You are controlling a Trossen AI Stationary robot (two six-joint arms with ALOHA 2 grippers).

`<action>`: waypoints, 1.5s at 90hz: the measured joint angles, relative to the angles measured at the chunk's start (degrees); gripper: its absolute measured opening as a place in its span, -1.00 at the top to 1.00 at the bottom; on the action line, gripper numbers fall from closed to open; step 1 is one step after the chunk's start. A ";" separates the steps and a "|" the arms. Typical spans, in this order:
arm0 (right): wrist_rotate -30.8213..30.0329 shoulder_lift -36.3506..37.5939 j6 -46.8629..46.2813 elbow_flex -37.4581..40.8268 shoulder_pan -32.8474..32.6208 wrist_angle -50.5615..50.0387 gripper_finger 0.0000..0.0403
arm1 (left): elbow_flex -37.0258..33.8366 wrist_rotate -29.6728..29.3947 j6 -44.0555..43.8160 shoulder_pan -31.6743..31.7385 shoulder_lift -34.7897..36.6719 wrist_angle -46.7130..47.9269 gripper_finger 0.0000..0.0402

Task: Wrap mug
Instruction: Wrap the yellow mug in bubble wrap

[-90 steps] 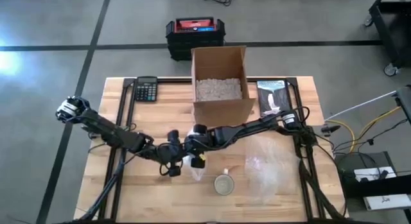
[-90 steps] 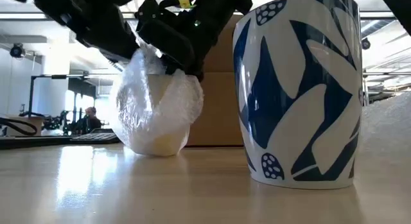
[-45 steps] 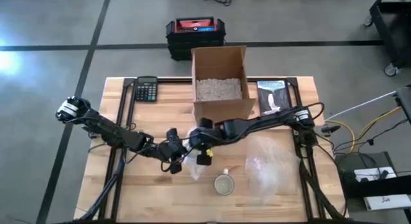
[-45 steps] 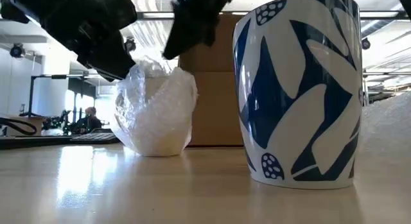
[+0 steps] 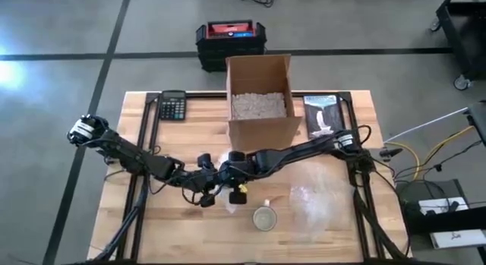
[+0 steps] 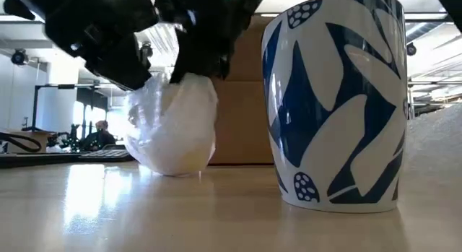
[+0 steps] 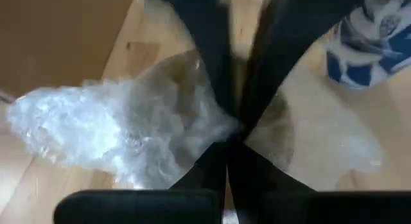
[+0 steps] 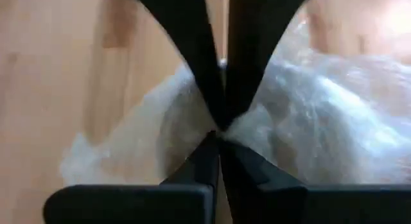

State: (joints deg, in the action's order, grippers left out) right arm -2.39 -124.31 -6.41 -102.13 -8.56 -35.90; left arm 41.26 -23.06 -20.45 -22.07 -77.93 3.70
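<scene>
A bundle of clear bubble wrap (image 5: 228,198) around a pale mug stands with its bottom on the table's middle (image 6: 173,129). My left gripper (image 5: 210,190) is shut on the wrap from the bundle's left side (image 7: 234,139). My right gripper (image 5: 237,186) is shut on the wrap at the bundle's top (image 8: 218,131). A blue-and-white patterned mug (image 5: 264,218) stands unwrapped just right of the bundle, toward the near edge (image 6: 336,100). My left gripper pinches a gathered bunch of bubble wrap (image 7: 215,124) between its two fingers, at the bundle's upper left side (image 6: 141,86). It comes slanting down from the table's left. The bundle rests on the table. My right gripper pinches bubble wrap at the bundle's top (image 8: 221,121) between its two fingers, slanting down from the far right (image 6: 184,75). How many layers, I cannot tell. The bundle sits upright on the table below the fingers.
An open cardboard box (image 5: 260,98) of packing filler stands at the far middle. A calculator (image 5: 173,105) lies far left, a black packet (image 5: 323,115) far right. A loose bubble wrap sheet (image 5: 315,200) lies right of the patterned mug.
My right gripper let go of the bundle and rose toward the far right, and the wrap's top sprang open. It has since come back down onto the bundle's top and shut on the wrap, pressing it rounder. My left gripper kept its hold.
</scene>
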 joint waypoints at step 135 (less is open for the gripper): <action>-12.10 0.25 4.59 -15.17 0.82 -16.96 0.99 | -5.50 -2.38 2.65 2.02 -1.07 -10.67 1.00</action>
State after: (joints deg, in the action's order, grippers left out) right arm -14.49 -124.06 -1.83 -117.30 -7.74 -52.86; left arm 35.76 -25.45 -17.80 -20.06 -78.99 -6.97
